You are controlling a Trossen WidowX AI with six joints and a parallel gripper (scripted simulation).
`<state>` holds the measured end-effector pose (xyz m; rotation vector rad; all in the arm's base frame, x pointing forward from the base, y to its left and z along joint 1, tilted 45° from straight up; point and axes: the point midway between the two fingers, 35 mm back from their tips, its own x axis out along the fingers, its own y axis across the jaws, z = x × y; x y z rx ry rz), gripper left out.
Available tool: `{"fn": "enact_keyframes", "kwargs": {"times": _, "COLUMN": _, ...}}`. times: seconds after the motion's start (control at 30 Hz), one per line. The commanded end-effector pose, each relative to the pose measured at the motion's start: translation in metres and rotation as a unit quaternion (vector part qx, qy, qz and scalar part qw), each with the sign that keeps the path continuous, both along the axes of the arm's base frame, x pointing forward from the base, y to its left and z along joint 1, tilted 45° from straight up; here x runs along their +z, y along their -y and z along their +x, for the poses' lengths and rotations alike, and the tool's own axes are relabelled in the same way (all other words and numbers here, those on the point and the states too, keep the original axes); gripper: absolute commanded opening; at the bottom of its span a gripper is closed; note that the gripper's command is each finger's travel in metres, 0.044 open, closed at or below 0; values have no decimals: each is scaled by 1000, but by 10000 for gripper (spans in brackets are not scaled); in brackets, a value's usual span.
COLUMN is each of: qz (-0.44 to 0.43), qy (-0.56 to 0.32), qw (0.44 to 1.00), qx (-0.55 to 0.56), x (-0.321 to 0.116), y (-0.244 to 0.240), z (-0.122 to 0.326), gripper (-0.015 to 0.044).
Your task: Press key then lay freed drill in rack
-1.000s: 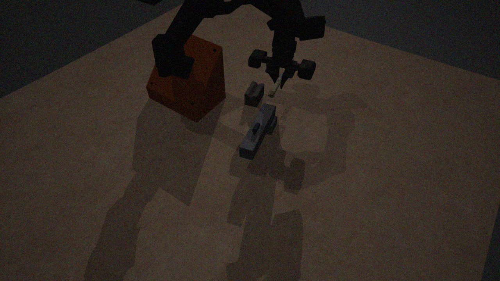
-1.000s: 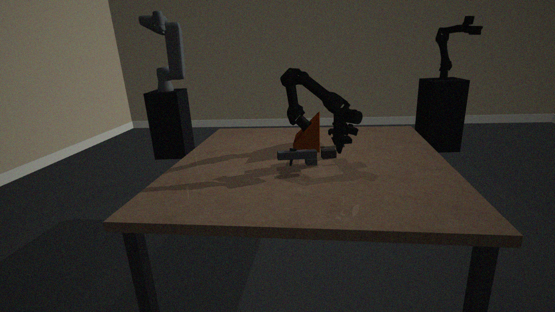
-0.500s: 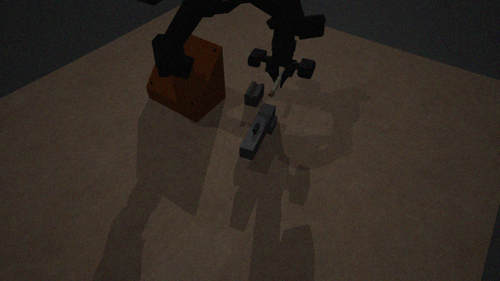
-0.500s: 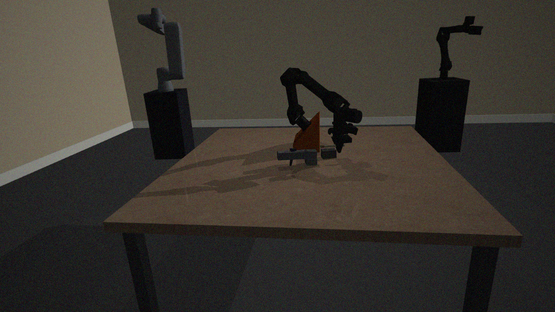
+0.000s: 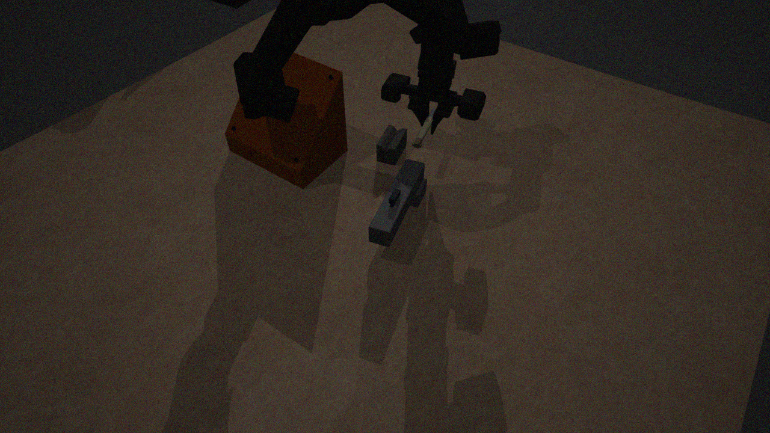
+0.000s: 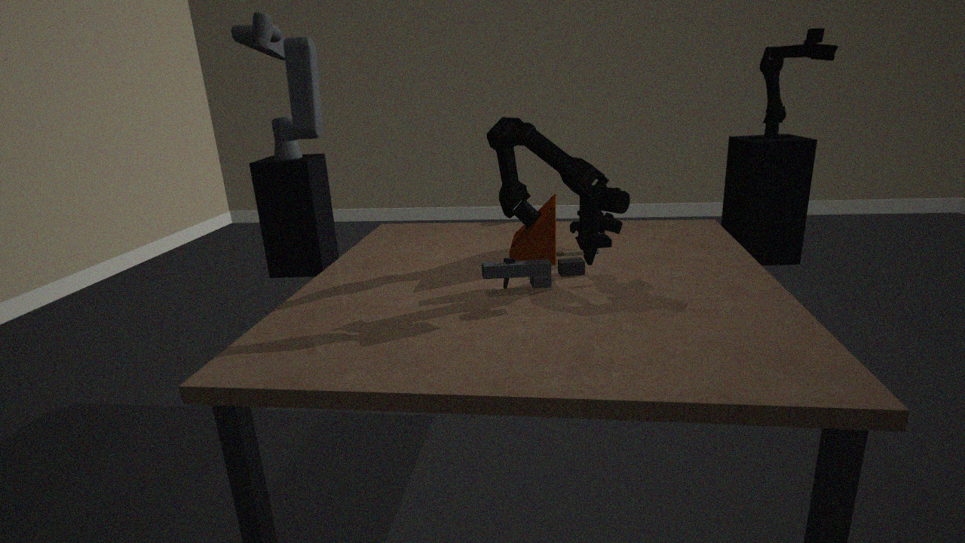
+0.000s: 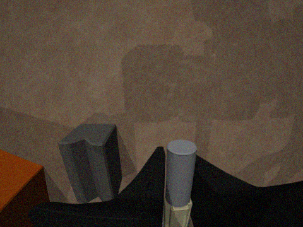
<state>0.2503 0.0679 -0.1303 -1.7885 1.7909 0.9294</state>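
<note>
The drill [image 5: 423, 132] [image 7: 180, 176] is out of the grey holder [image 5: 385, 218] [image 6: 516, 271], its plain round end and pale flat-sided part showing in the wrist view. The end effector [image 5: 428, 126] [image 6: 590, 262] [image 7: 169, 151] is clenched on it, pointing down, with the drill carried off the surface [image 5: 592, 215] [image 6: 540, 403] [image 7: 79, 63]. In the exterior view it hangs nearer the far edge than the near one, right of the middle between the side edges; the drill itself is too dark to make out there.

Just beside it, towards the left edge in that view, stands the grooved grey block I take for the rack [image 5: 391, 148] [image 6: 571, 267] [image 7: 95, 167]. Its groove holds nothing. Further towards the left edge is the holder, with the dark key [image 5: 394, 195] [image 6: 506, 283] through it, a stub above and its lower end hanging beneath. The orange mount [image 5: 328, 134] [image 6: 540, 246] [image 7: 16, 176] stands behind, towards the far edge.

By my reading, the pressing and the pulling are done; how deep the key sits is hard to judge. Laying the drill down is left: it needs to come over the rack, line up with the groove, then be lowered and let go. Off line, it could roll off the block.
</note>
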Motion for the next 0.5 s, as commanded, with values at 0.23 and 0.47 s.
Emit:
{"fn": "enact_keyframes", "kwargs": {"times": 0.23, "qz": 3, "qy": 3, "qw": 1000, "qx": -1, "x": 2, "y": -3, "z": 1, "gripper": 0}}
{"fn": "enact_keyframes", "kwargs": {"times": 0.47, "qz": 3, "qy": 3, "qw": 1000, "qx": -1, "x": 3, "y": -4, "z": 1, "gripper": 0}}
